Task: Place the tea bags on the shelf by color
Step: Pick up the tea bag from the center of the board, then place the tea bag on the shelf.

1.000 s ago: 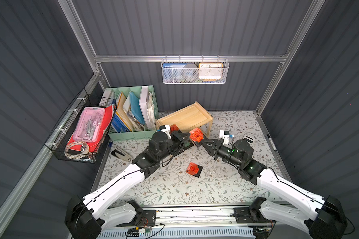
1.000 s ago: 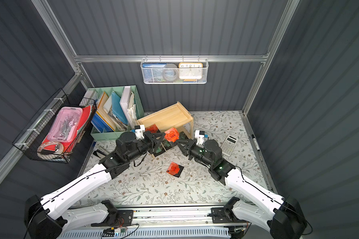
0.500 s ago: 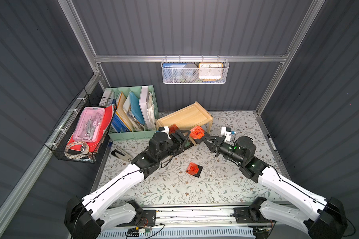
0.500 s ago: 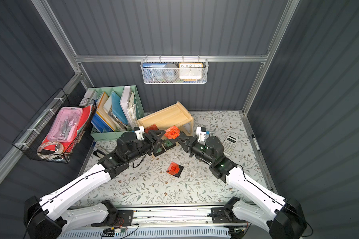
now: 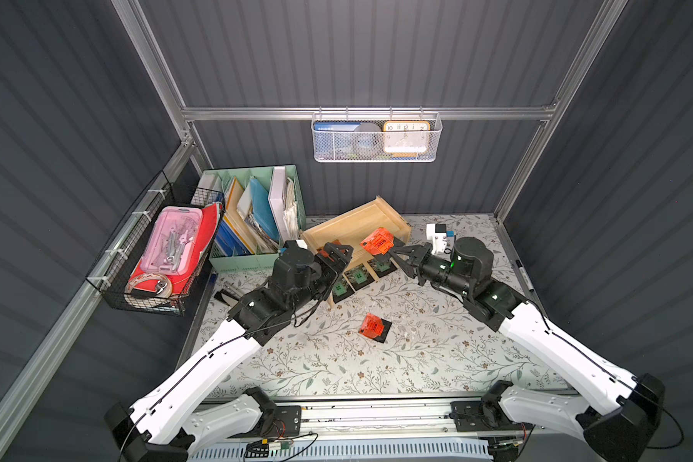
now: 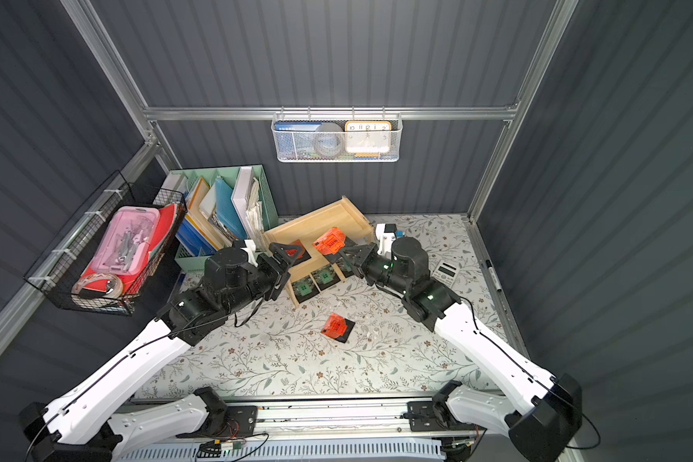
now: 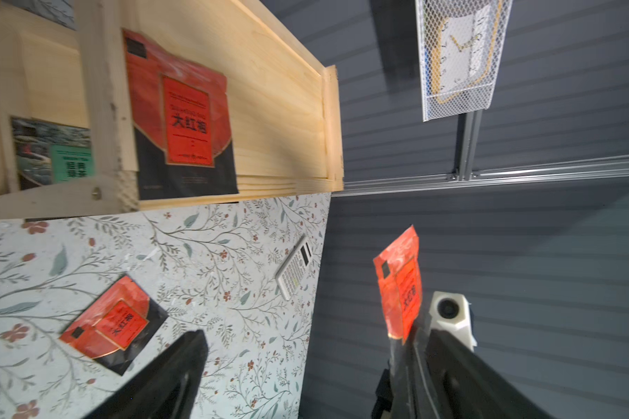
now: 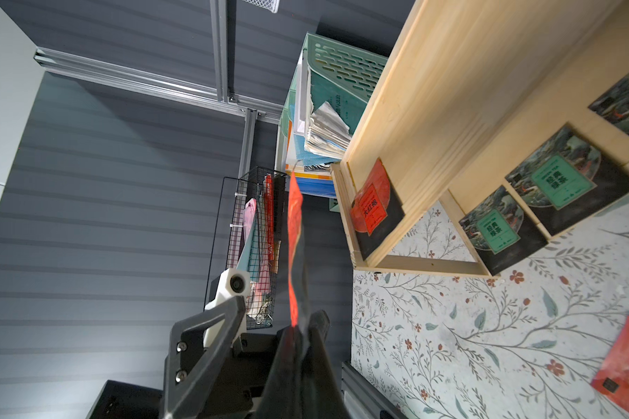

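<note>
orange tea bag pinched in right gripper

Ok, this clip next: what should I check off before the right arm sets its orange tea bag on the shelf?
1. Right hand shut on the held orange tea bag: ok.
2. Left hand open, apart from that bag: ok.
3. Upper tier of the shelf has bare board beside the shelved orange tea bag: ok.
4. Green tea bags, all three, on the lower tier: ok.
5. Last orange tea bag shelved: not ok, it lies on the table.
</note>
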`<action>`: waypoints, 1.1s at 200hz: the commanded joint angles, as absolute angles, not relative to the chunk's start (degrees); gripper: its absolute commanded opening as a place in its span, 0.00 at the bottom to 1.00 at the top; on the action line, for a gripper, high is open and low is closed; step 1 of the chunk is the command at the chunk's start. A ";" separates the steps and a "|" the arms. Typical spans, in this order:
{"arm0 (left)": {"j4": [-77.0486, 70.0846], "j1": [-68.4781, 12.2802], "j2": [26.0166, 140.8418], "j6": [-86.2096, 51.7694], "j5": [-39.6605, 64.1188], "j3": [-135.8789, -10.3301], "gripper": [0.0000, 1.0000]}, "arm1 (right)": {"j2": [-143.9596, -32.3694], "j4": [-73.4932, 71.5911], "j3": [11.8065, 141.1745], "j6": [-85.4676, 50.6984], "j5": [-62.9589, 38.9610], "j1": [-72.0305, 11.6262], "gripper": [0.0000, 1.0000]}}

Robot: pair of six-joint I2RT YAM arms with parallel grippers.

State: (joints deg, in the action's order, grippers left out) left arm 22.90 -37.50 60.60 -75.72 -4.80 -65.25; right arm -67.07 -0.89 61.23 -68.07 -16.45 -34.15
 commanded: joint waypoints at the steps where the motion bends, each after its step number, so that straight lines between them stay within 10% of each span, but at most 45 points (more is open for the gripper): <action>1: 30.53 -37.26 58.96 -73.39 -8.67 -66.62 1.00 | -69.06 3.03 64.16 -65.16 -15.91 -33.97 0.00; 220: 41.97 -37.17 51.87 -72.32 -17.78 -63.73 1.00 | -93.94 -0.60 79.15 -76.26 -10.43 -34.02 0.00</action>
State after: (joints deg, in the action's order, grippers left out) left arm 39.75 -37.50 52.42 -74.13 -16.10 -64.01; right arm -92.47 0.03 76.62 -74.78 -10.24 -34.11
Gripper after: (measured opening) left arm 0.997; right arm 0.049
